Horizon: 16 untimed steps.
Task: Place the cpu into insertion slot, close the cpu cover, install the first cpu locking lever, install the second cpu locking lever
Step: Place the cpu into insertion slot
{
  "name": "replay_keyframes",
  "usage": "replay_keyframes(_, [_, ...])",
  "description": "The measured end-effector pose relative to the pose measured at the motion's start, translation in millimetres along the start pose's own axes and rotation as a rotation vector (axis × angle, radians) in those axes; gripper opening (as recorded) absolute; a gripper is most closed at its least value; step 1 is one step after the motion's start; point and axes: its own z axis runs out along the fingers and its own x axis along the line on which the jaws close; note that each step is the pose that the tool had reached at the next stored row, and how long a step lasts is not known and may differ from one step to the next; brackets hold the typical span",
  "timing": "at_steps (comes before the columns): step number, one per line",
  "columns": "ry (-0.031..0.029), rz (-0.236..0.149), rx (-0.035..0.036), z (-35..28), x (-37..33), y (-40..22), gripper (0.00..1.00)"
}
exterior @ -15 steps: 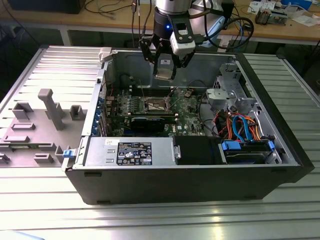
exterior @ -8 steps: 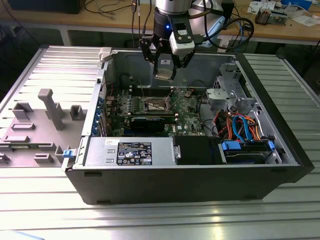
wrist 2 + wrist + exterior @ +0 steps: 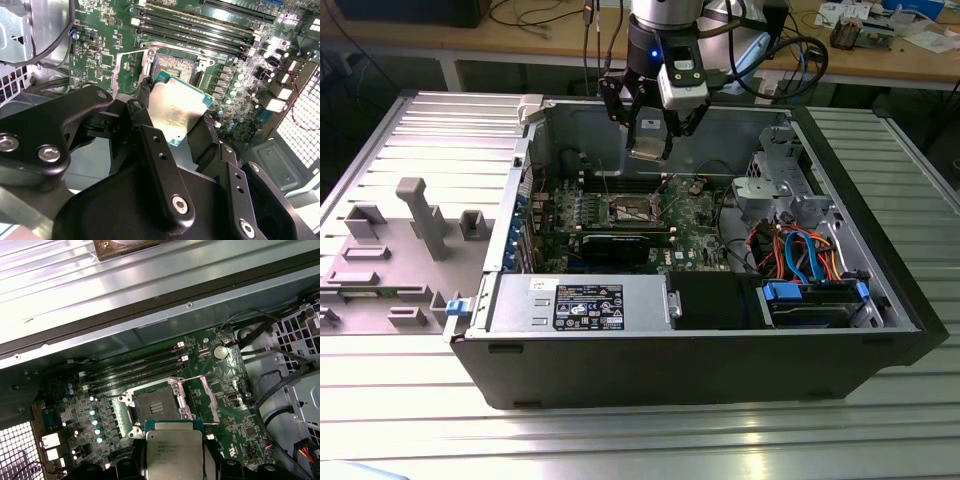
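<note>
My gripper hangs above the open computer case, shut on the cpu. The cpu is a flat square chip with a silvery face and green edge, held by two opposite edges between the black fingers. In the first wrist view the cpu is apart from the insertion slot, which lies uncovered with its golden-brown centre showing. The cpu cover stands swung open beside the slot. On the motherboard the insertion slot lies below the gripper. In the second wrist view the insertion slot lies just beyond the chip, the cpu cover beside it.
Long black memory slots run beside the socket. A black expansion card, a grey power-supply box, a metal drive cage and coloured cables fill the case. A grey fixture lies at the exterior view's left.
</note>
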Motion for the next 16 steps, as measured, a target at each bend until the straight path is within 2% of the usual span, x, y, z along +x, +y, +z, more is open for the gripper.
replay_keyframes(16, [-0.0010, 0.030, -0.0003, 0.2, 0.0, 0.0, 0.55])
